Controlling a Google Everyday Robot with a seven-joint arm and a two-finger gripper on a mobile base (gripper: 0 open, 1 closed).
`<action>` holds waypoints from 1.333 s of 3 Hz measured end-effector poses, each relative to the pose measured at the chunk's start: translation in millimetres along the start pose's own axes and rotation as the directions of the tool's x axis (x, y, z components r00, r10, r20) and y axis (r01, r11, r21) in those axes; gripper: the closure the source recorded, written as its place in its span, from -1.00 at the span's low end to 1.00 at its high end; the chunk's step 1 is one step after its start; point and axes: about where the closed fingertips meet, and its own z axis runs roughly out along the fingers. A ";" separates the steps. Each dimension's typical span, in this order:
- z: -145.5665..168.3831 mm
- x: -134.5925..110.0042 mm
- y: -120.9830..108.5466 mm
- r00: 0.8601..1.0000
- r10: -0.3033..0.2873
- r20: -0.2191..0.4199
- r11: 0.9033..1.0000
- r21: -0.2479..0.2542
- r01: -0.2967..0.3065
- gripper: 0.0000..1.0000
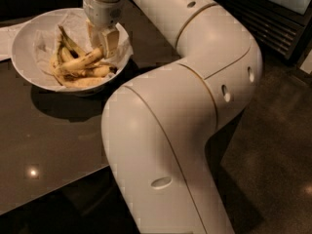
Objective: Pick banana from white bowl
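The white bowl [25, 43] stands on the dark table at the upper left, lined with crinkled white paper. Several yellow bananas lie in it, some joined at a dark stem [67, 38]. My gripper [102, 48] reaches down into the right side of the bowl. It is shut on the right end of the loose flecked banana [78, 62], which tilts up toward the fingers [111, 42]. The rest of that banana still rests on the other bananas.
My large white arm [195, 82] arcs across the middle and right of the view. The dark glossy table [48, 140] has its near edge at the lower left. A dark slatted cabinet front [273, 18] is at the upper right.
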 end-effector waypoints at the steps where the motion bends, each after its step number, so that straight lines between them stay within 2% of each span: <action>1: -10.3 -1.7 -11.3 0.999 -0.040 -0.008 0.997 0.059 0.040 1.00; 2: -10.1 -2.5 -14.3 0.999 -0.045 -0.011 0.997 0.066 0.045 1.00; 4: -53.3 -15.0 -7.4 1.000 -0.001 0.008 0.989 0.147 -0.001 1.00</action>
